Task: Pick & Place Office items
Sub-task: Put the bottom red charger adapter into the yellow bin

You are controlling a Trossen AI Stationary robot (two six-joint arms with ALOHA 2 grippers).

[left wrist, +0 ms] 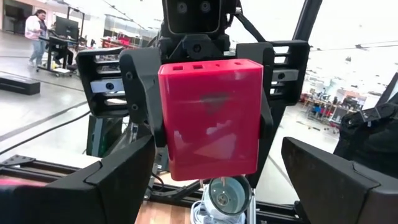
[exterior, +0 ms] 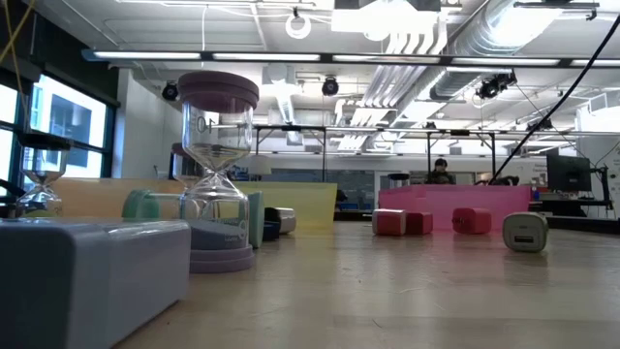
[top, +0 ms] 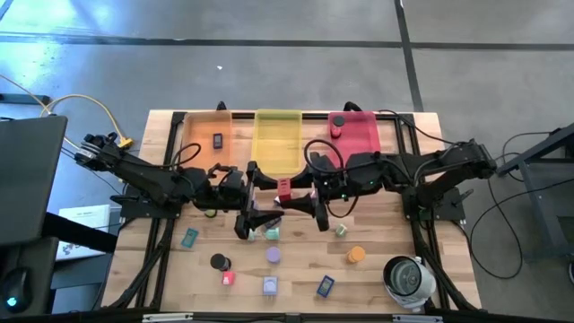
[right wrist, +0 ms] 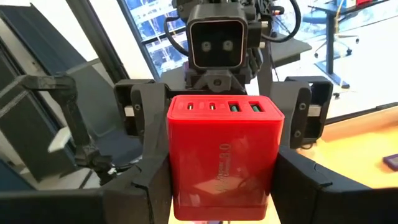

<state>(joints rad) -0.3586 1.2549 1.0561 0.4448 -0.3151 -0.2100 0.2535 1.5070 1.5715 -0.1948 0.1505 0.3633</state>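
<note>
- Your right claw (right wrist: 221, 180) is pinching the red charger cube (left wrist: 208, 118) by its two side faces. It holds the cube in the air over the middle of the desk (top: 377, 235), just short of the trays along the far edge.
- The ported face points upward and the broad sides stay bare. That looks like a deliberate presentation, leaving the other arm free faces to take.
- Your left claw (left wrist: 214, 186) faces it head-on with its fingers (left wrist: 112, 186) spread wide. They stand clear of the cube on both sides and touch nothing. I read this as a mid-air handover with the receiving side not yet closed.
- The red colour suggests the pink tray (top: 363, 142) as the destination. It sits on the right arm's own side, so you may only be re-gripping; I cannot tell which.
- The orange tray (top: 199, 144) already holds a dark rectangle (top: 218, 141).
- The yellow tray (top: 276, 135) lies between the other two.
- Plenty remains towards the near edge, including a purple disc (top: 273, 256), an orange disc (top: 356, 255) and a black disc (top: 218, 261).
- The round white-grey device (top: 408, 278) sits at the near right corner.
- Keep the right pinch firm until the left fingers have closed squarely, as a skewed grip could drop the cube onto the pieces below.
</note>
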